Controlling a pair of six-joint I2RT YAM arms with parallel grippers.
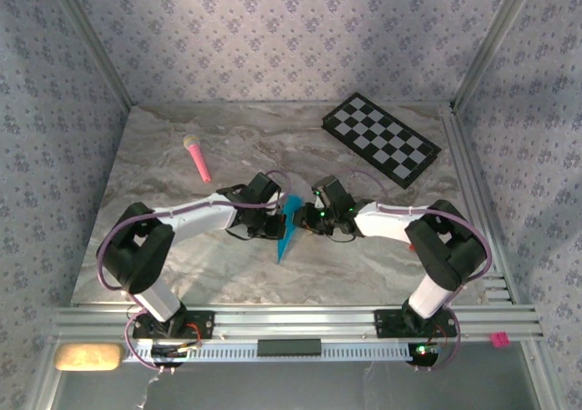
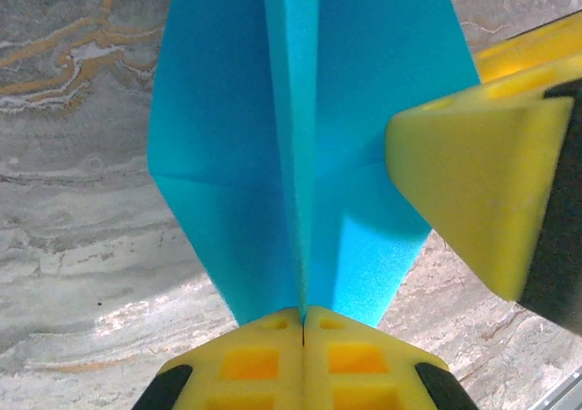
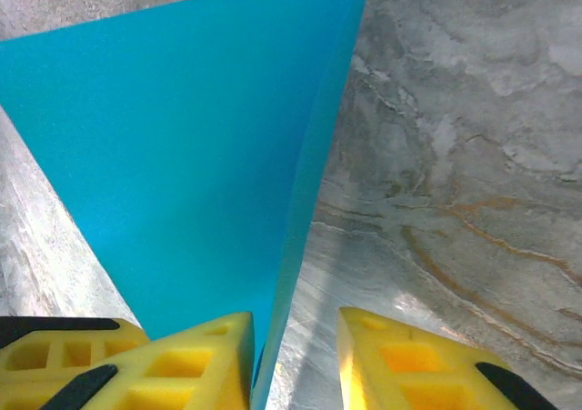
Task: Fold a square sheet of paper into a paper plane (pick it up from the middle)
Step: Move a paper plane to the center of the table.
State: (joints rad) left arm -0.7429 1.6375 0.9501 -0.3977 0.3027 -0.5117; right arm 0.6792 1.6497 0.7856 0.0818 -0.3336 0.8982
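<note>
— What is the left pincer (image 2: 302, 330) doing?
— Its two yellow pads are pressed together on the centre crease of the paper plane (image 2: 227, 137), pinching the fold at the near end. The cyan wings spread out to either side beyond the pads.
— And the right pincer (image 3: 296, 326)?
— Its jaws stand apart. The plane's thin edge runs down into the gap, close against one finger (image 3: 195, 360), with clear space before the other. It has not clamped the paper.
— Are the two pincers near each other?
— Very. In the left wrist view, one of the right pincer's yellow fingers (image 2: 473, 174) sits just beside the plane's wing.
— Where is the plane overall?
— Seen from above, it sits between the two wrists over the middle of the marble surface (image 1: 364, 274), its point toward the arm bases. I cannot tell whether it touches the marble.
— Anything else out there?
— A pink stick (image 1: 197, 157) lies far left and a checkered board (image 1: 382, 139) far right, both well apart from the plane.
</note>
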